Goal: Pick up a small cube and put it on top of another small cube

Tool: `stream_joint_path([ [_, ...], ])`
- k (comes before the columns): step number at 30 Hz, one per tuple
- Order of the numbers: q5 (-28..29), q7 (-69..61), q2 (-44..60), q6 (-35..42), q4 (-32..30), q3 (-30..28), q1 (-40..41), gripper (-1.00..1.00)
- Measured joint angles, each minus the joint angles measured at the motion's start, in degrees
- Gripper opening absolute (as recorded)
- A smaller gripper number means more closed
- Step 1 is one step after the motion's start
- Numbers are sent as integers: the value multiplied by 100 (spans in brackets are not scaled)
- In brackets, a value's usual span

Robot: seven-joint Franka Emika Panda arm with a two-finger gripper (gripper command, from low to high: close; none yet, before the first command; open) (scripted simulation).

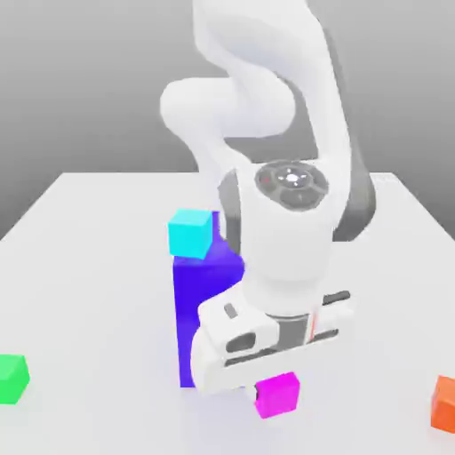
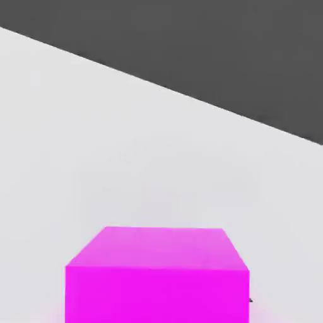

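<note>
The small magenta-pink cube [image 1: 277,397] is held up above the white table [image 1: 89,267], directly under the arm's white hand. My gripper [image 1: 274,386] holds the cube from above and is shut on it, with the hand's body hiding the fingers. In the hand view the same cube [image 2: 158,277] is very close and centred, with bare table beyond it. A small cyan cube [image 1: 191,233] rests on top of the big blue-purple block [image 1: 200,302], just to the exterior view's left of the hand.
A small green cube [image 1: 12,378] lies near the table's front edge at the exterior view's left. A small orange cube [image 1: 444,402] lies at the front right. The blue-purple block stands close beside the hand.
</note>
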State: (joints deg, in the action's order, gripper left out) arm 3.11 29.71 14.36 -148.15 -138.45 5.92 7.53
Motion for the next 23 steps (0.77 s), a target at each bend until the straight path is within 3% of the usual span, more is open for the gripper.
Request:
stream_joint_path([
  [13,-557,-2277,-212,272,412,-1360,2075,-100],
  [19,-903,-2744,463,-578,318,-1381,2464,-100],
  [20,-936,-2769,566,-674,322,-1358,2486,100],
  [23,-936,-2769,566,-673,322,-1358,2486,100],
])
